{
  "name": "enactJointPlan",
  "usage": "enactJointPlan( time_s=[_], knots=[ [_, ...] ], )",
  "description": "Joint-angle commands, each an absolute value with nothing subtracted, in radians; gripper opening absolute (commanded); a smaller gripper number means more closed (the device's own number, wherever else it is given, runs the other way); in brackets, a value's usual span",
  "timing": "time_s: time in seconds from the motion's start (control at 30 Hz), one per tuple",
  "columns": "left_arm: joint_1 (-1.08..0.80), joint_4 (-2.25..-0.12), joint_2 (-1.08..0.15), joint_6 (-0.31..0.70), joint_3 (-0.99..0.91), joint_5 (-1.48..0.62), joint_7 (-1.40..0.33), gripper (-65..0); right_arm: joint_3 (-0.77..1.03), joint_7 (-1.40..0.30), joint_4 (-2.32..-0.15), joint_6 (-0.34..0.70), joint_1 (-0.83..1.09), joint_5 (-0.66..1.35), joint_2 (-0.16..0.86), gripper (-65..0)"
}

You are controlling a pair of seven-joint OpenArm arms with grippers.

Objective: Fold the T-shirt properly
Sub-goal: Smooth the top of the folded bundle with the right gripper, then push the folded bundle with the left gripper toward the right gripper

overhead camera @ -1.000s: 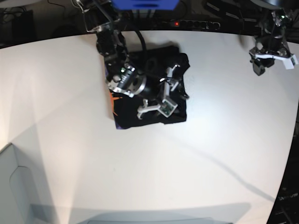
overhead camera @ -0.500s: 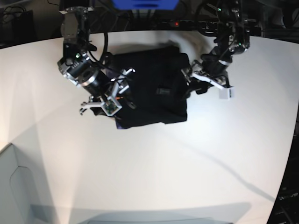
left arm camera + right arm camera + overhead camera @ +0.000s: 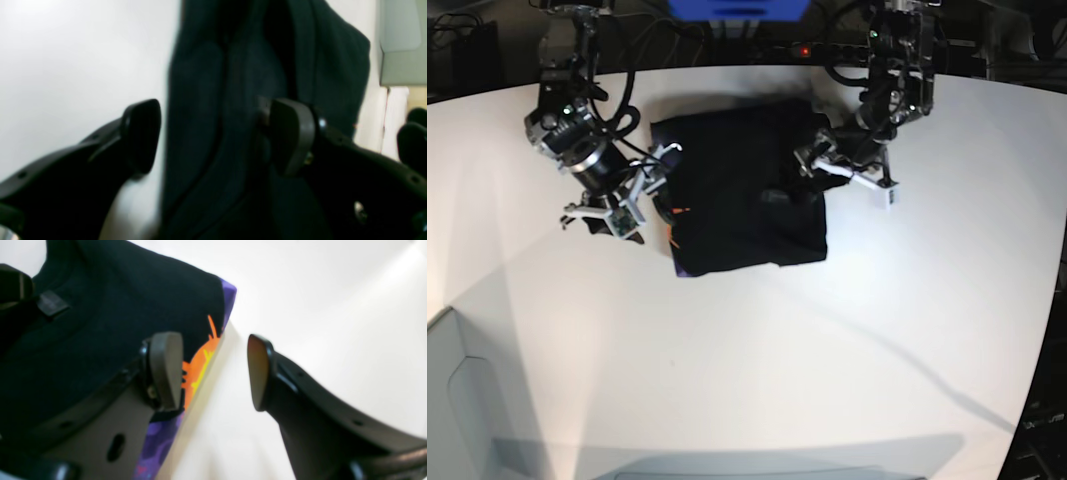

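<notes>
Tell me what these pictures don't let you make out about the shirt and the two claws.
- Left wrist view: the T-shirt is blurred and dark; its fold lines show only as dark lines.
- Left claw: open, but whether its far finger touches the cloth is unclear.
- Right wrist view: the printed design on the shirt is cut off by a finger of the right claw.
- Base view: the collar tag is too small to find.

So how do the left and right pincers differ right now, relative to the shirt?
The left pincer sits at the shirt's plain black side, one finger over the cloth and the other over the table. The right pincer sits at the opposite side, where orange and purple print shows, one finger over the hem. Both are open and hold nothing.
</notes>
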State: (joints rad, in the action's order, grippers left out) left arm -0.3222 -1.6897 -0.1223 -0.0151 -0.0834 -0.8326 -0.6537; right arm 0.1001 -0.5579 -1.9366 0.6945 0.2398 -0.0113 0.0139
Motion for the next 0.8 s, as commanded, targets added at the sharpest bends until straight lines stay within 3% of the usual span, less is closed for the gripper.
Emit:
enactJointPlan(
  time_s=[0.0,0.07,0.13,0.33,0.47,0.77],
  knots=[
    [-0.320,-1.693,-0.125,-0.005,-0.082,-0.835,-0.648,-16.0,0.102,-0.536,-1.965,0.698,0.234,0.007,0.015,-33.1],
    [-0.320,-1.670,-0.125,-0.005,-0.081,-0.835,-0.648,-16.4,0.102,-0.536,-1.980,0.698,0.243,0.007,0.015,-33.1],
    [-0.318,-1.649,-0.125,-0.001,-0.081,-0.835,-0.648,-21.0,0.113,-0.535,-1.994,0.698,0.249,0.007,0.015,-33.1],
    [-0.311,-1.626,-0.117,0.001,-0.081,-0.835,-0.648,-50.5,0.160,-0.533,-2.012,0.698,0.251,0.007,0.008,-33.1],
    [-0.277,-1.596,-0.131,-0.004,-0.035,-0.834,-0.650,-64.6,0.206,-0.533,-2.012,0.698,0.251,0.007,0.007,-33.3],
    [-0.156,-1.504,-0.220,0.002,0.159,-0.832,-0.650,-65.0,0.421,-0.527,-2.026,0.698,0.272,0.007,-0.033,-33.5]
  ],
)
